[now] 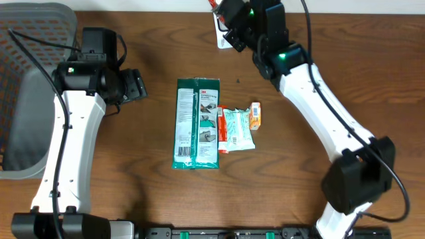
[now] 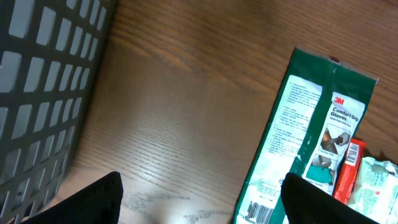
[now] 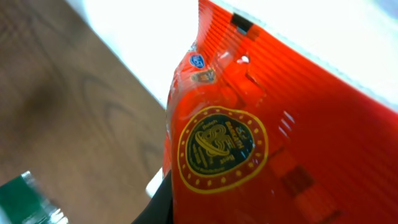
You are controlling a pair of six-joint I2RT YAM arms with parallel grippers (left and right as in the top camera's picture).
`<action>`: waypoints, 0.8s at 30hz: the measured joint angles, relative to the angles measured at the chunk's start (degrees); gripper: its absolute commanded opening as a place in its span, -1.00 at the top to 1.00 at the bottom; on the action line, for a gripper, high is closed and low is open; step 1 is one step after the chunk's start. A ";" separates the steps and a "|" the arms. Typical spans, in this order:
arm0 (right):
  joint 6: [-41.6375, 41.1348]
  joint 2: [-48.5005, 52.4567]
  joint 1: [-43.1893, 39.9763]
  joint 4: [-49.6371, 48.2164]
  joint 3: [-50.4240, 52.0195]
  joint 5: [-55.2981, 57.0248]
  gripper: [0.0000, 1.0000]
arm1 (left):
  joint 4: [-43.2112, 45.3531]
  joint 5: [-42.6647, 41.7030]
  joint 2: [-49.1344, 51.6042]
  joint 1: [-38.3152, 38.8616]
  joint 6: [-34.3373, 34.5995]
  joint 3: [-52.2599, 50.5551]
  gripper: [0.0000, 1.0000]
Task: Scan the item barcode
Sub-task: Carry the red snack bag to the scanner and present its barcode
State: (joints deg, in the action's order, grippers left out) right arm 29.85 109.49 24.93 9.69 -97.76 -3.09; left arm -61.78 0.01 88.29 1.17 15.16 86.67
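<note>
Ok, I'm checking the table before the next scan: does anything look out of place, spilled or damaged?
Nothing spilled or torn. Only oddity: the slim red pack lies tight against the green glove pack, seemingly overlapping its edge, with the white pouch butted against its other side.

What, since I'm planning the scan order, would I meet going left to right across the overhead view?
Grey mesh basket → left gripper → green 3M gloves pack → white-and-green packet → small orange-and-white box. The right gripper, shut on a red pouch, is up at the top edge, so I omit it.
</note>
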 measured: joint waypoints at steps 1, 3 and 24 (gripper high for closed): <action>1.11 0.87 -0.17 -1.88 0.00 -0.76 0.98 | 0.00 0.00 0.00 0.00 0.00 0.00 -0.64; 3.74 2.91 -0.37 -7.13 0.00 -3.06 0.98 | -0.02 -0.02 0.00 0.00 0.00 0.00 -0.64; 13.29 26.43 -5.16 -49.70 0.15 -8.50 0.98 | -0.07 0.00 0.00 0.00 0.00 0.00 -0.65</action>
State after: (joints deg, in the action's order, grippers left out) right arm 43.13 135.92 19.77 -40.01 -97.60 -11.60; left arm -61.84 0.01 88.29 1.17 15.16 86.67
